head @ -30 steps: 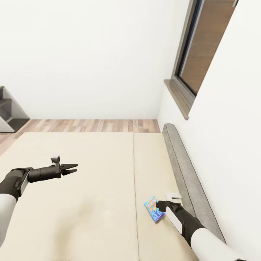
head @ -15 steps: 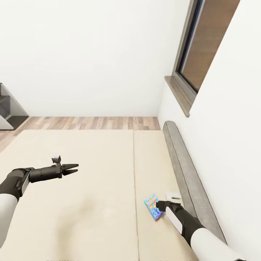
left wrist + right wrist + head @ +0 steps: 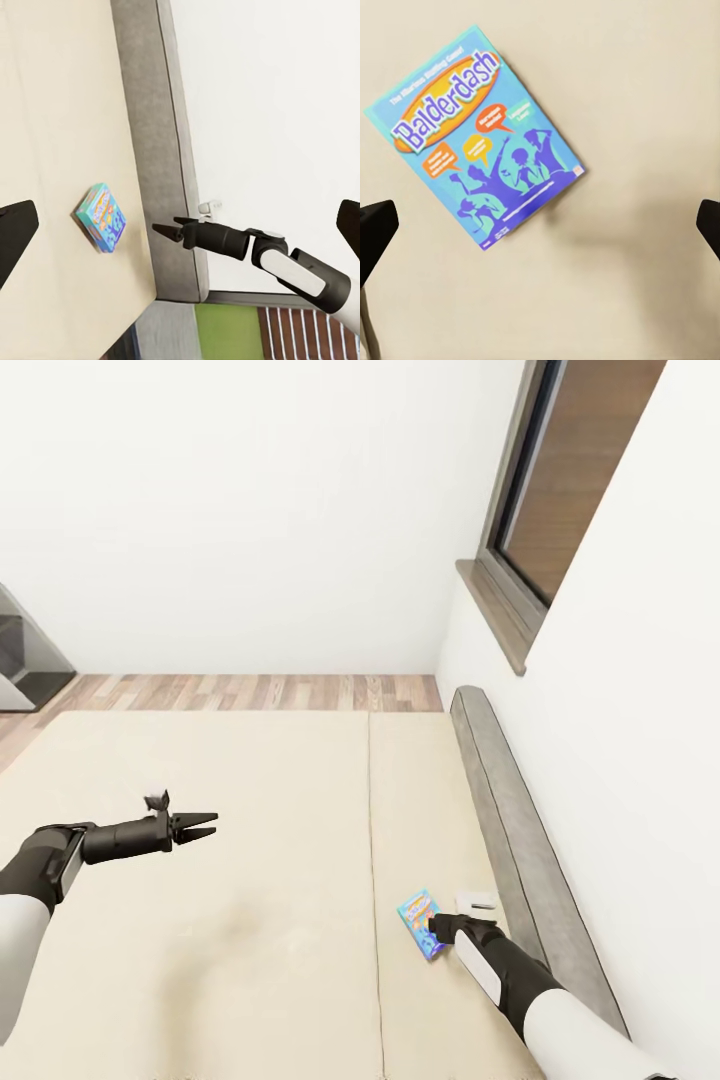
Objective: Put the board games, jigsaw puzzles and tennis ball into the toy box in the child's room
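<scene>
Board game (image 3: 421,923) lies flat on the bed (image 3: 250,880), long axis slanting toward the headboard (image 3: 520,860), under the wide-open right pincer (image 3: 436,926).

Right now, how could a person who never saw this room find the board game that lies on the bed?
Find the wide beige mattress and follow its right side along the low grey headboard. The thin bright blue box with orange print lies flat beside it, below the right hand. It is the one colourful thing on the plain mattress.
</scene>
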{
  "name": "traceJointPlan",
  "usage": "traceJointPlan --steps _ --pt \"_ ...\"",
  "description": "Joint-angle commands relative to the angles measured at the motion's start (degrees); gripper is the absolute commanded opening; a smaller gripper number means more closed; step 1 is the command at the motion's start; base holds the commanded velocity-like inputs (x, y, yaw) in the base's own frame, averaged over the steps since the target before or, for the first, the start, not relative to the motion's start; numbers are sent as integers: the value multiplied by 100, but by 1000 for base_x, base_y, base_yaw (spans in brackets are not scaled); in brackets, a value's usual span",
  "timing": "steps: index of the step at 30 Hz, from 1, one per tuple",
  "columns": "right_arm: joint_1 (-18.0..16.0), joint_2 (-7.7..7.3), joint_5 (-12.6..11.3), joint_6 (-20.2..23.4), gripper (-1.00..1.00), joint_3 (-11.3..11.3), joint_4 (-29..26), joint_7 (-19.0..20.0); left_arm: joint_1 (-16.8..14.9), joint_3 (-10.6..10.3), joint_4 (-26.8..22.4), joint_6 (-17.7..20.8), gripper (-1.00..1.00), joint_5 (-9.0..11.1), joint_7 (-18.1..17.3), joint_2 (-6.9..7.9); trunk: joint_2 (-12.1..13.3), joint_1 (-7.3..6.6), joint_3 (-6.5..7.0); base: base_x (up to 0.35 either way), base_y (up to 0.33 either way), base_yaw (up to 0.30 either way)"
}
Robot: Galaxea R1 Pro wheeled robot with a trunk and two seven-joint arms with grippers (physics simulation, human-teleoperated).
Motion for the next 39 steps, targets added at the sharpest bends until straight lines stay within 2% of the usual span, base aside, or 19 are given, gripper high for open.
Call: traceJointPlan --steps 1,39 --pt "-5 -5 -58 19 100 42 -10 -54 -5 27 -2 60 100 -60 -44 -7 -11 3 -19 0 0 0" --pt "-5 -4 -60 19 100 42 -9 -54 -5 25 -1 52 100 -76 -44 -61 -11 3 -377 0 0 0"
